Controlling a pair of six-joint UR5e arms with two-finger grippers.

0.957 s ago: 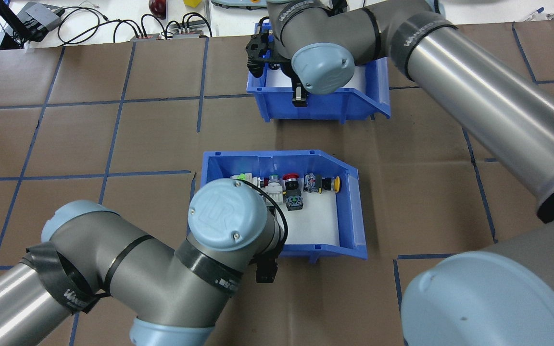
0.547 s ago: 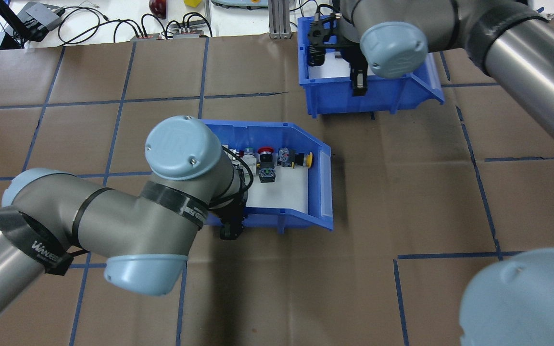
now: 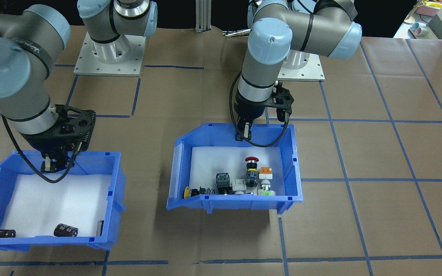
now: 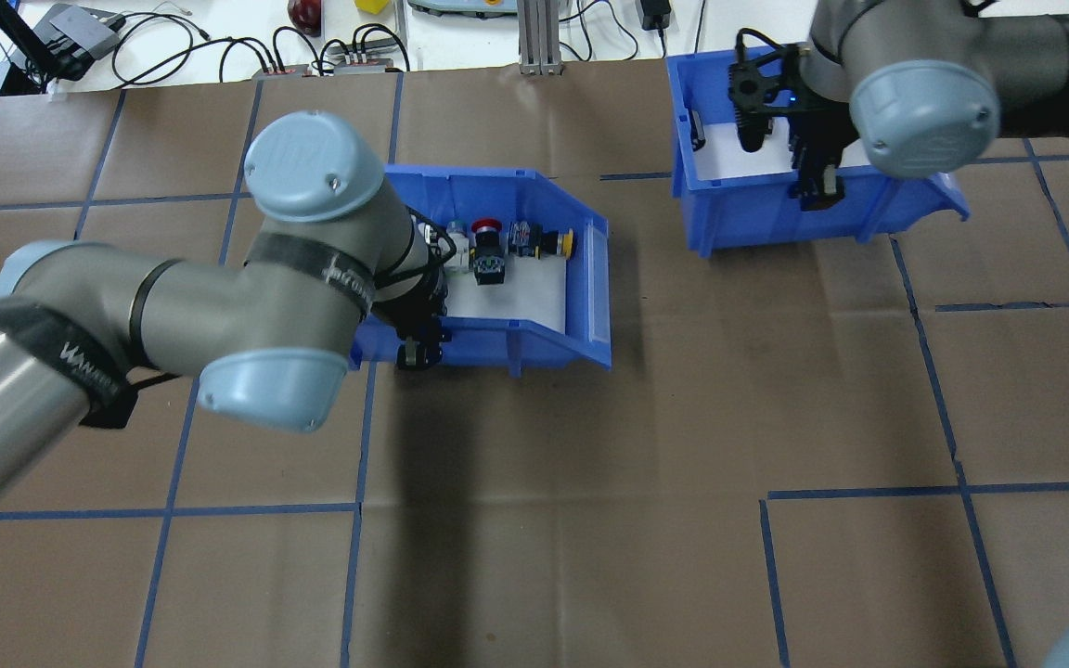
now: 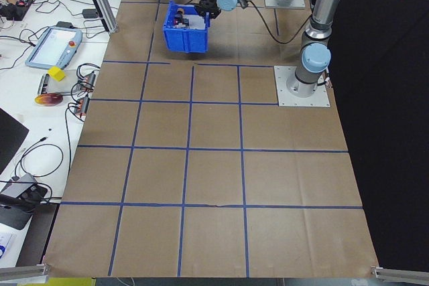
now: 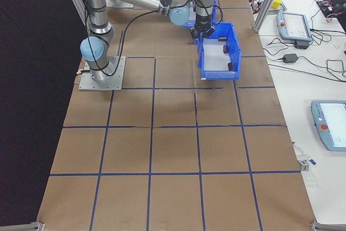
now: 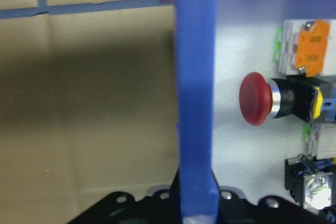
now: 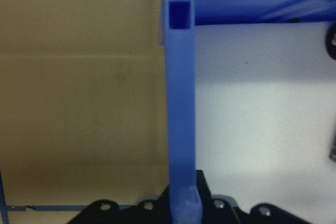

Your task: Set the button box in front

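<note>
The button box (image 3: 240, 201) is a blue bin with a white foam liner and sits mid-table, also seen in the overhead view (image 4: 497, 336). A red mushroom button (image 7: 257, 98) and several other switches lie against its far wall. My left gripper (image 3: 244, 133) is shut on the box's robot-side wall (image 7: 194, 103), and shows in the overhead view (image 4: 416, 353) at the near wall. The box casts an offset shadow and looks lifted. My right gripper (image 3: 51, 165) is shut on the wall (image 8: 181, 108) of the other blue bin (image 4: 748, 213), which holds black capacitors (image 3: 65, 230).
Blue tape lines grid the brown paper table cover. Cables, boxes and an aluminium post (image 4: 534, 42) line the far table edge. The two arm bases (image 3: 109, 53) stand on the robot's side. Teach pendants (image 6: 294, 25) lie on the side bench.
In the overhead view my left arm has carried the button box away from the robot and leftward. My right arm has carried the capacitor bin to the right along the far edge.
</note>
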